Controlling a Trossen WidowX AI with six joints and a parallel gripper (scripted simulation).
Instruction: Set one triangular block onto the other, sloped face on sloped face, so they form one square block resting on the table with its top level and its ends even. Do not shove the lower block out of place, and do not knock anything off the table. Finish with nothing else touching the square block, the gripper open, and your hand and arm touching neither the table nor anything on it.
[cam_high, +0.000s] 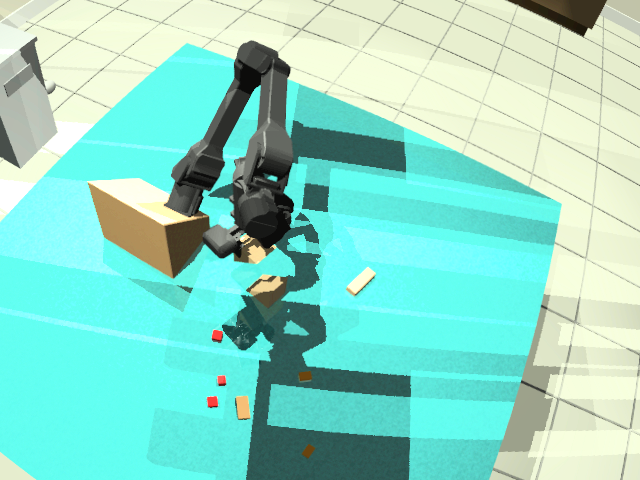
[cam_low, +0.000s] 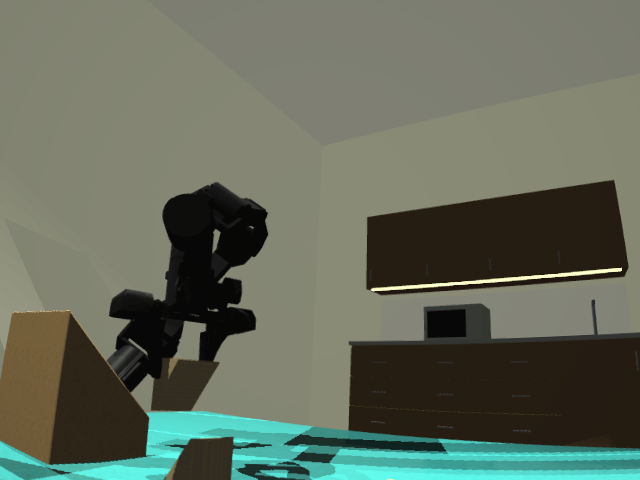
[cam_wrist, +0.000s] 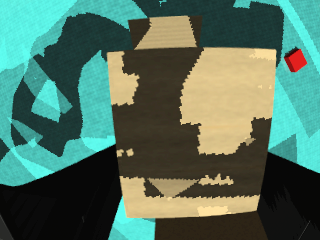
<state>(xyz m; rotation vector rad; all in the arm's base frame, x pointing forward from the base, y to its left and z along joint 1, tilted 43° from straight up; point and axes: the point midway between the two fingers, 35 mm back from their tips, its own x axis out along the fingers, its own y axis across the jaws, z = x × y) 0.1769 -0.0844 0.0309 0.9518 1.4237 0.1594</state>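
Note:
A tan triangular block (cam_high: 267, 291) (cam_low: 206, 459) (cam_wrist: 171, 32) stands on the table; its slope shows on the left in the exterior view. My gripper (cam_high: 251, 241) (cam_low: 181, 363) (cam_wrist: 187, 151) is shut on the other triangular block (cam_high: 253, 251) (cam_low: 180, 387) (cam_wrist: 225, 90), with a finger at each side. This block hangs above the table, its broad face up and its underside narrower, with a slanted edge at right in the exterior view. It is apart from the standing block, behind it and higher in that view. In the top view the wrist hides part of the held block.
A big tan wedge (cam_high: 134, 232) (cam_low: 31, 382) stands close beside the arm. A pale slab (cam_high: 360, 281) lies right of the standing block. Red cubes (cam_high: 217, 335) (cam_high: 221, 380) (cam_high: 212, 401), a tan slab (cam_high: 242, 407) and brown pieces (cam_high: 305, 376) (cam_high: 308, 451) lie toward the front.

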